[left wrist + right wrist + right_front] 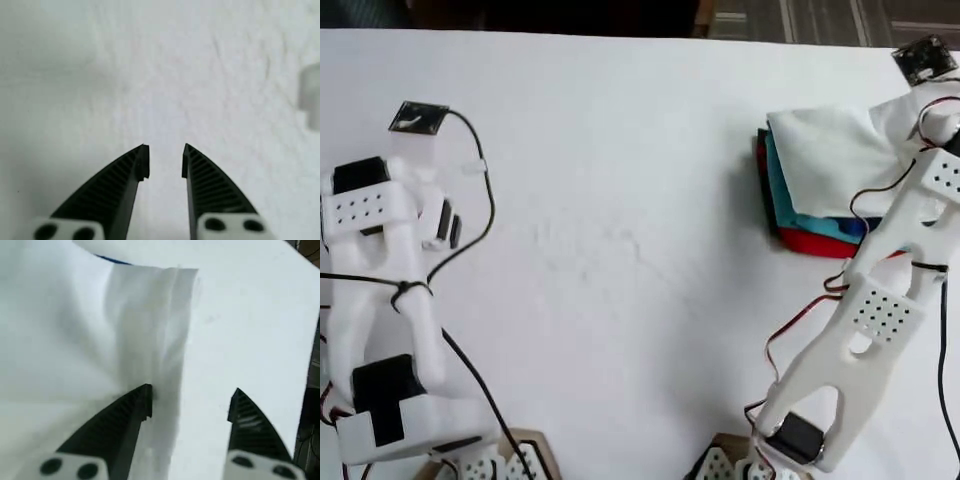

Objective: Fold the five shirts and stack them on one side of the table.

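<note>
shirts (810, 225) are sitting stacked far right, white shirt (825, 150) topmost. right gripper (191, 395), jaws apart, is hovering at its fold; lifting straight up is safest. left gripper (165, 150) is idling, slightly apart.

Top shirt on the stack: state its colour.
White. The top shirt shows best in the high view.

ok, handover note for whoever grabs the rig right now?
Left gripper: open, over bare table, holding nothing.
Right gripper: open, one finger at the folded edge of the white shirt.
Stack beside the right arm: white on top, then teal, blue, red, a dark layer lowest.
Done: five layers seem stacked.
Left: probably tidy the top shirt, pull the right arm clear.
</note>
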